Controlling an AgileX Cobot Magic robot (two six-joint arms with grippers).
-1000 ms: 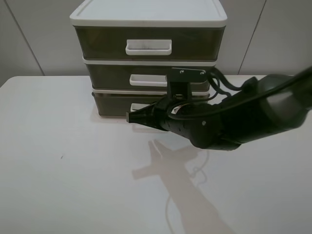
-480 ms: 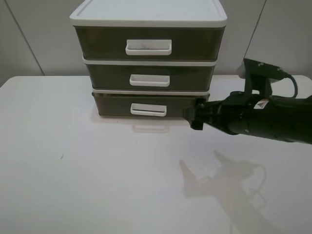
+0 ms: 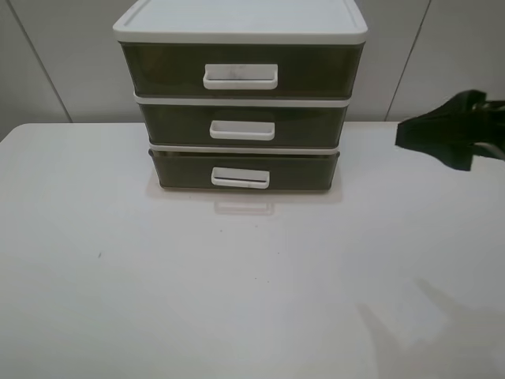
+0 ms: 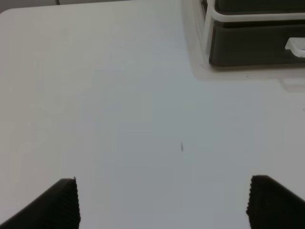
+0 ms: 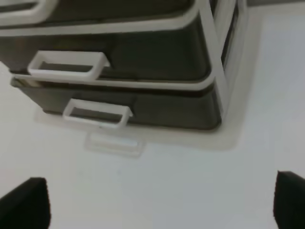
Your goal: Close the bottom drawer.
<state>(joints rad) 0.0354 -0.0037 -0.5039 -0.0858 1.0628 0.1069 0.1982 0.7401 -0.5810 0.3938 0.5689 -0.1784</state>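
Right gripper [image 3: 410, 134], jaws spread wide and empty, off to the side, well apart from the bottom drawer [image 3: 245, 170]. Drawer apparently flush in its frame, lowest tier; task likely done.

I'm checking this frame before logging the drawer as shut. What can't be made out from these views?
- Drawer contents: the bottom drawer has dark fronts in every view, so nothing inside shows.
- Right gripper: the high view's right edge cuts it off; the arm behind is unseen.
- Left gripper: absent from the high view; the wrist view shows only its fingertips.
- Unit's back: hidden by its own body.
- Right wrist view is blurred, so the drawer's seam is unclear.
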